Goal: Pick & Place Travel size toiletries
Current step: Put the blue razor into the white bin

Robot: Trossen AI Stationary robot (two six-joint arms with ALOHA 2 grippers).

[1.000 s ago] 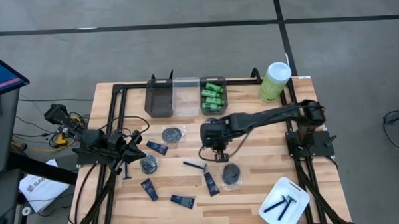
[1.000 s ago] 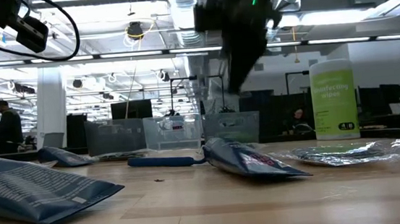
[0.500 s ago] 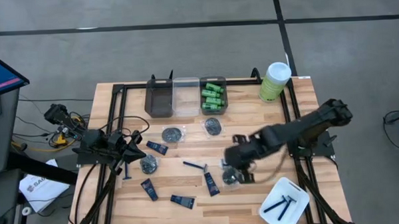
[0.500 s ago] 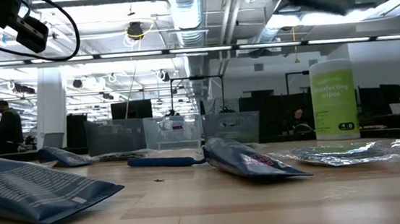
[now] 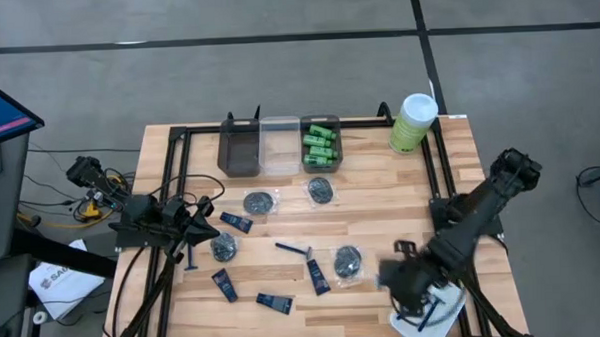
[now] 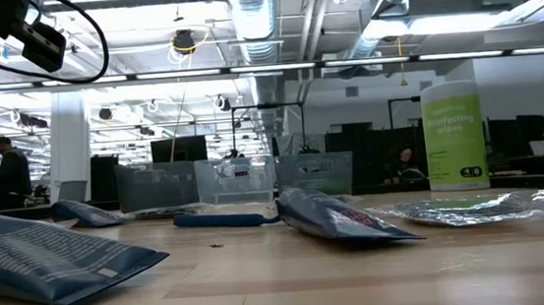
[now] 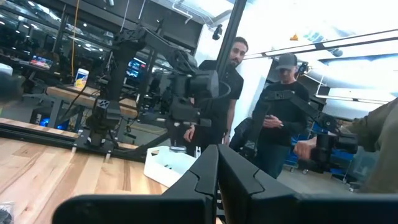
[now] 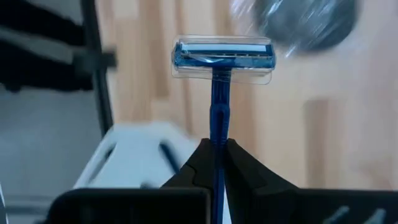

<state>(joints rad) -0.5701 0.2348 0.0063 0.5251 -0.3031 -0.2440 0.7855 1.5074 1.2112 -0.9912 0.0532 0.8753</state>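
Wooden desk point(image 5: 382, 211) carries scattered toiletries. Right tool point(image 8: 216, 163) is clamped tight on a blue razor point(image 8: 222, 57) by its handle, head forward, above the white tray point(image 5: 447, 308) at the desk's 5 o'clock corner. Left tool point(image 7: 214, 171) rests fully closed, empty, at 9 o'clock.

— Bright, even overhead light on the pale wooden slatted table point(image 5: 381, 201), shadows soft!
— Ceiling strip lights point(image 6: 196, 72) glare; behind the sharp thin blue plastic razor point(image 8: 221, 59), everything smears into blur.
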